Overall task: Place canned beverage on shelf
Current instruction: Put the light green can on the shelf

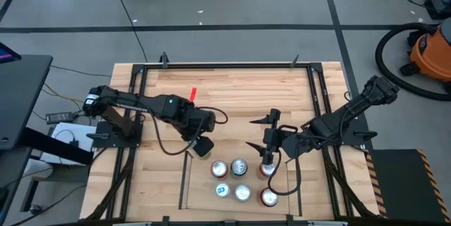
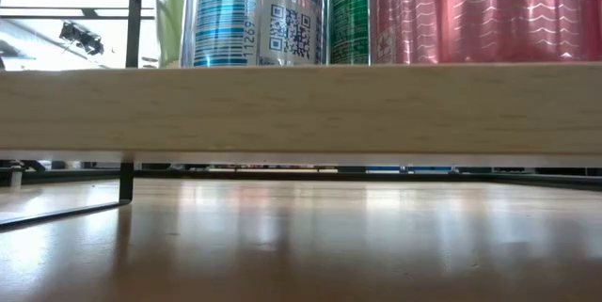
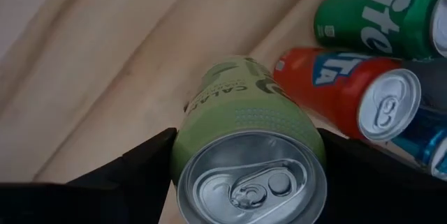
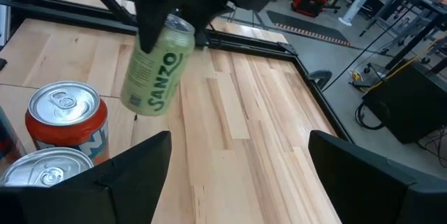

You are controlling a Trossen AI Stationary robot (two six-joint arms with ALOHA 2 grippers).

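My left gripper [image 1: 202,143] is shut on a light-green can [image 3: 244,126] just off the left rail of the shelf [image 1: 201,198]. The shelf is a small light-wood board with thin black rails. It also shows edge-on in the low view [image 2: 301,104]. Several cans stand upright on it, among them a red-orange can [image 1: 219,169], a green can [image 1: 239,167] and a blue can [image 1: 221,191]. My right gripper [image 1: 269,154] is open and empty, over the shelf's far right part near a pink can [image 1: 268,169]. My left gripper pinches the light-green can's upper side wall [image 3: 192,147], just below the lid, between its two fingers. The fingers come slanting down from the table's left side. In the right wrist view the can [image 4: 157,67] hangs tilted below the fingers, clear of the tabletop.
The big tabletop [image 1: 232,92] with its black frame [image 1: 225,65] lies bare on the far side of the shelf. The cans fill the shelf's middle and right; its left strip [image 1: 197,191] shows bare wood. In the low view the blue-white [image 2: 249,15], green [image 2: 346,15] and pink [image 2: 480,10] cans stand close together.
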